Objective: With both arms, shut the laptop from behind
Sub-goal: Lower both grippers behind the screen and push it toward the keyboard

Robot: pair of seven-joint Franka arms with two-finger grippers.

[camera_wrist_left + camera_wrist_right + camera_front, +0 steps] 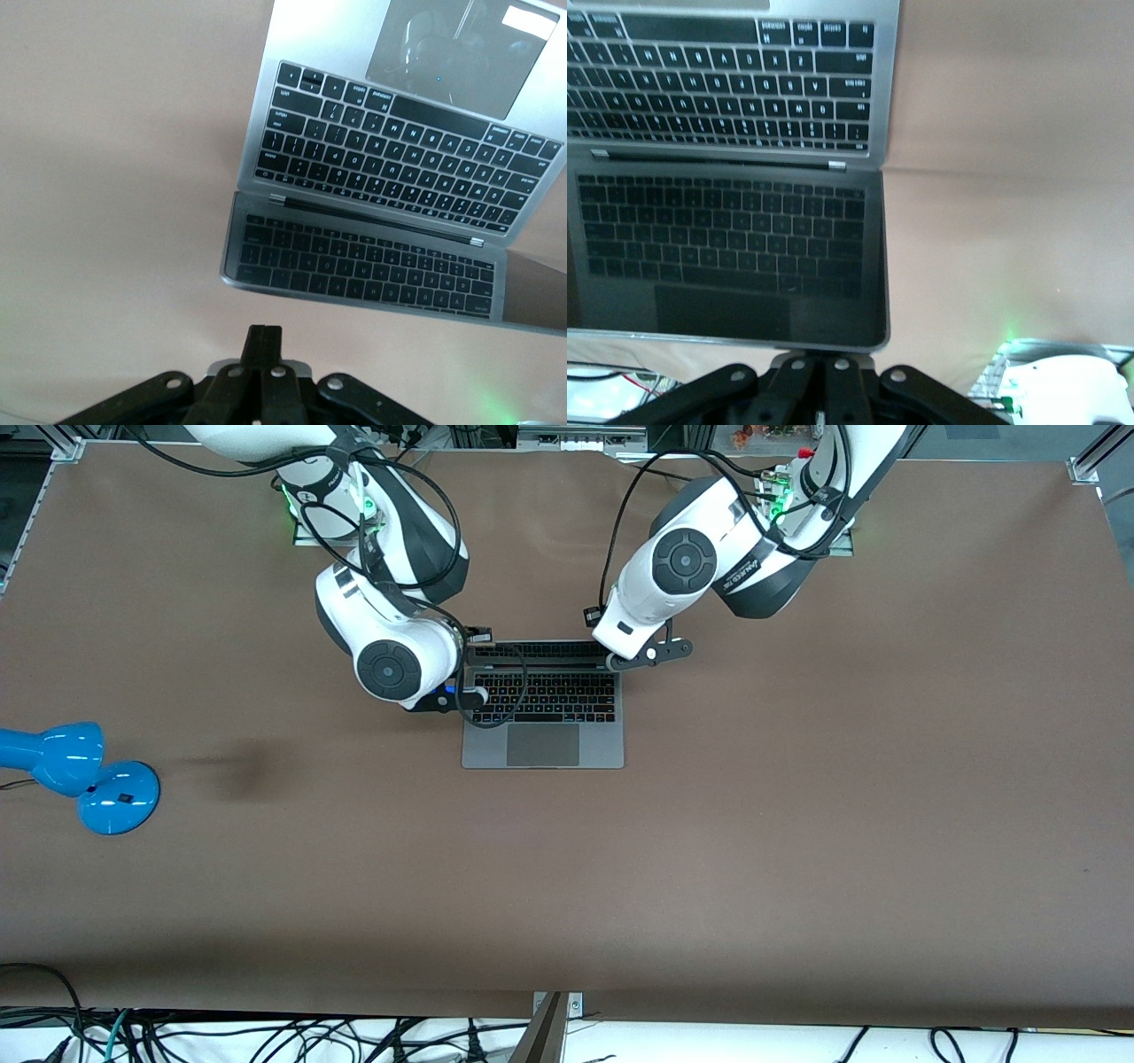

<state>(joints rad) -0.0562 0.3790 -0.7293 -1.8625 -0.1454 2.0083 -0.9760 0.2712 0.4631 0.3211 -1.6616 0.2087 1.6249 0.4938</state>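
Observation:
The space-grey laptop [542,717] lies open in the middle of the table, its dark screen [540,654] standing up and mirroring the keys. My left gripper [645,655] is shut and empty, above the table by the lid's corner at the left arm's end. In the left wrist view its fingertips [264,335] stand a little apart from the lid's top edge [354,299]. My right gripper [446,701] is by the lid's other corner. In the right wrist view it [827,354] is shut and its tips are hidden under the lid's top edge [744,335].
A blue desk lamp [84,775] lies near the table edge at the right arm's end. Cables [266,1036] hang below the edge nearest the front camera. Both arm bases [797,505] stand along the edge farthest from it.

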